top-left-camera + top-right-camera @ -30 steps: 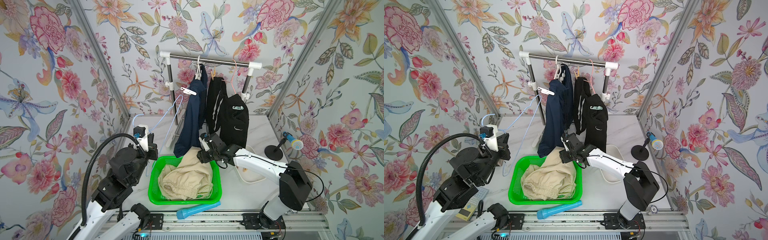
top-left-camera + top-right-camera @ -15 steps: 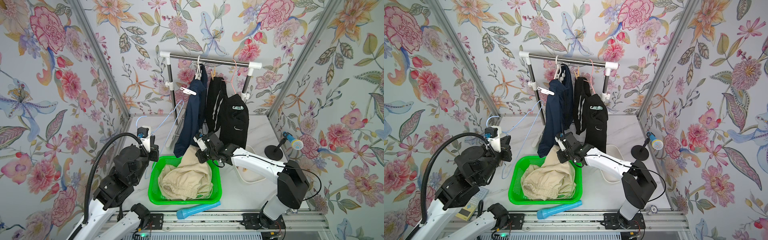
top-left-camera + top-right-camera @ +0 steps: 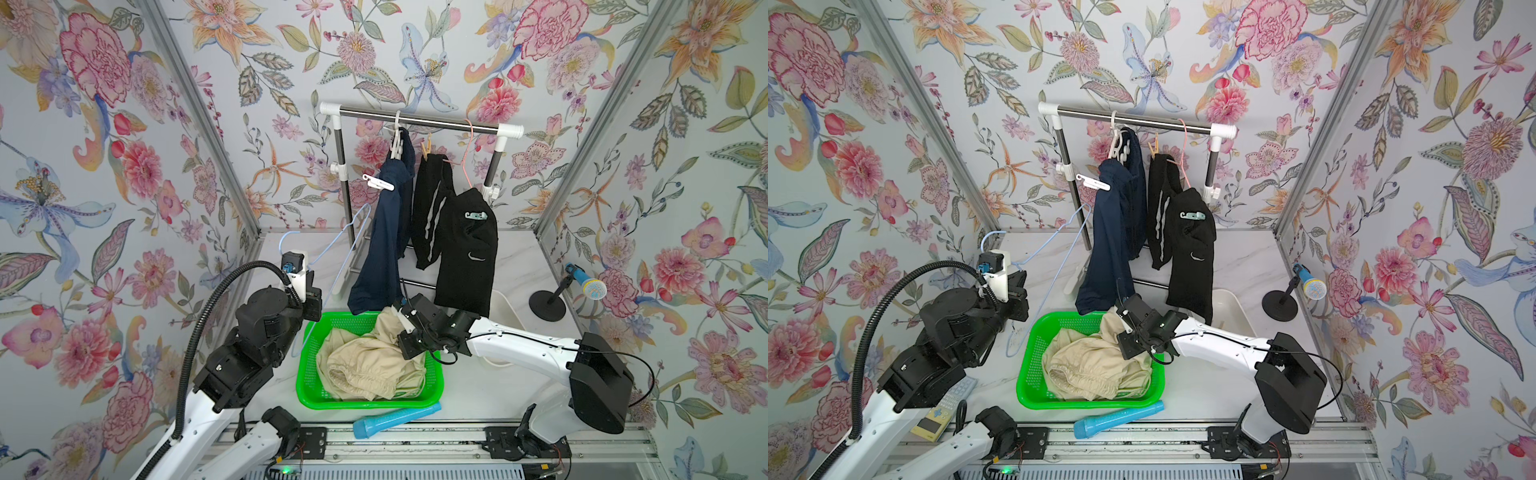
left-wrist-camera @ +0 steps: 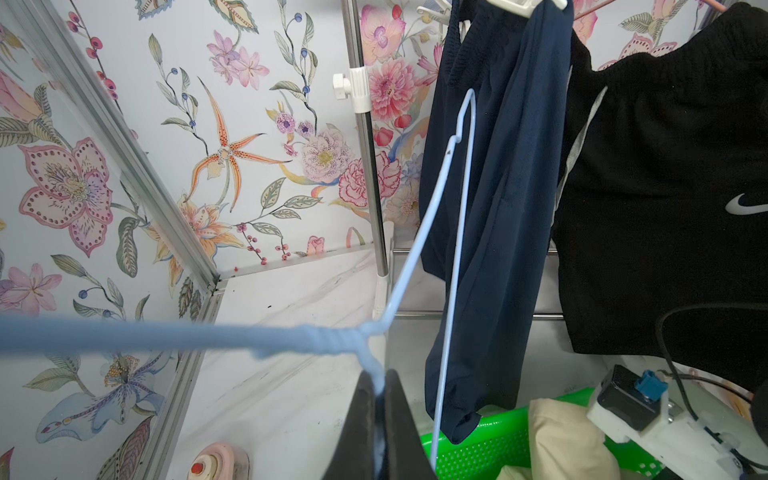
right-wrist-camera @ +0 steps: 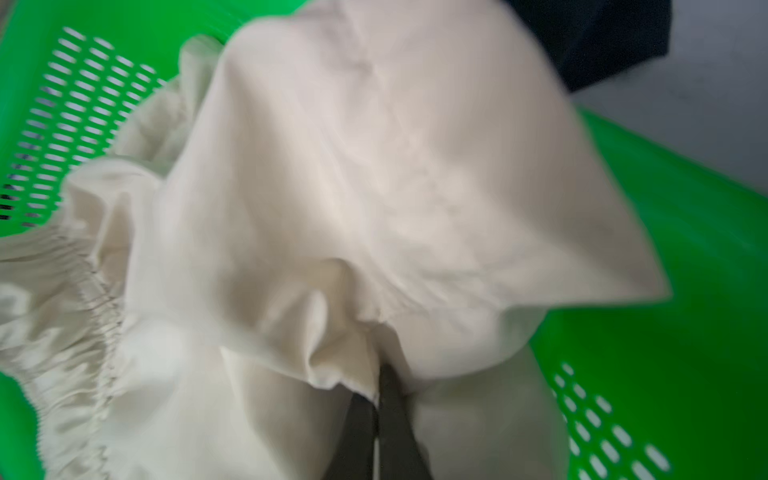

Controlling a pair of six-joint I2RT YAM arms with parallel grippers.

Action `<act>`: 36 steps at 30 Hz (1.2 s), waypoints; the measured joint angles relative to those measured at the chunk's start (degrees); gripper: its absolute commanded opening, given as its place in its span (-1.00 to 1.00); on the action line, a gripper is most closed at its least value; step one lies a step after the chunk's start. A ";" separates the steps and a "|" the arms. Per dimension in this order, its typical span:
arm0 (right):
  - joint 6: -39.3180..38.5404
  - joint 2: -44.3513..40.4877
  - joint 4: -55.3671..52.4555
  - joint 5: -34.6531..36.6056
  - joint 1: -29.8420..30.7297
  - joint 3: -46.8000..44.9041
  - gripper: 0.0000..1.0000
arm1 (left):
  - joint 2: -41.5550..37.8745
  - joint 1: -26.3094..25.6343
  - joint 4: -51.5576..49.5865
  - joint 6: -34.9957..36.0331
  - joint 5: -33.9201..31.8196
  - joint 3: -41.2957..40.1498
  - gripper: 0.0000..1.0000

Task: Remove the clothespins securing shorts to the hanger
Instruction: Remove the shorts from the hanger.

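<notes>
The left tool (image 4: 376, 388) is on the left side. Its two fingers are squeezed tight on a blue wire hanger (image 3: 335, 249). They pinch the wire just under its twisted neck. The hanger has nothing on it and leans up toward the rail (image 3: 415, 121).

Next to it, a green basket (image 3: 306, 376) sits on the counter (image 3: 478, 399). The cream shorts (image 3: 365, 361) lie in a soft heap inside the basket. No clip shows on them. A blue tube (image 3: 395, 417) lies on the counter just in front of the basket.

The right tool (image 5: 376, 401) reaches over the far right corner of the basket. Its fingers are pressed together, with a fold of the cream shorts pinched between them. That bit of cloth is pulled up above the rest of the heap.

Behind the basket, the navy shorts (image 3: 386, 232) hang from a white hanger (image 3: 398, 139) on the rail. A white clip (image 3: 378, 183) is on their left edge and sticks out to the side. Their bottom end hangs near the far rim of the basket.

Just to the right, the black shorts (image 3: 465, 253) hang from a pink hanger (image 3: 468, 160). A wooden peg (image 3: 426, 146) holds them at the top. A teal clip (image 3: 477, 215) sits lower down on the cloth.

Far right, a toy microphone (image 3: 590, 287) stands on the counter.
</notes>
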 measured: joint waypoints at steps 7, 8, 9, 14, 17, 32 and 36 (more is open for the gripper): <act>2.80 4.13 -2.54 -0.07 0.02 -0.85 -0.87 | 0.70 0.00 0.02 0.02 0.28 0.00 -1.00; 2.99 4.90 -2.67 -0.07 0.09 -0.85 -0.81 | 0.74 0.00 0.02 0.00 0.44 0.00 -1.00; 2.97 5.55 -3.19 0.39 0.22 -0.59 -0.77 | 0.74 0.00 0.04 0.00 0.57 0.00 -1.00; 3.06 7.50 -4.94 2.38 0.79 1.81 -0.49 | 1.03 0.00 0.17 0.00 1.31 0.00 -1.00; 2.91 7.67 -5.44 4.22 1.42 2.47 -0.28 | 1.33 0.00 0.17 0.02 1.31 0.04 -1.00; 0.28 -15.04 -9.01 10.67 3.61 7.39 0.09 | 7.74 0.00 -4.61 0.74 4.20 5.35 -1.00; -0.61 -20.85 -4.63 10.69 3.61 7.19 0.10 | 9.75 0.00 -6.86 1.16 10.69 5.35 -1.00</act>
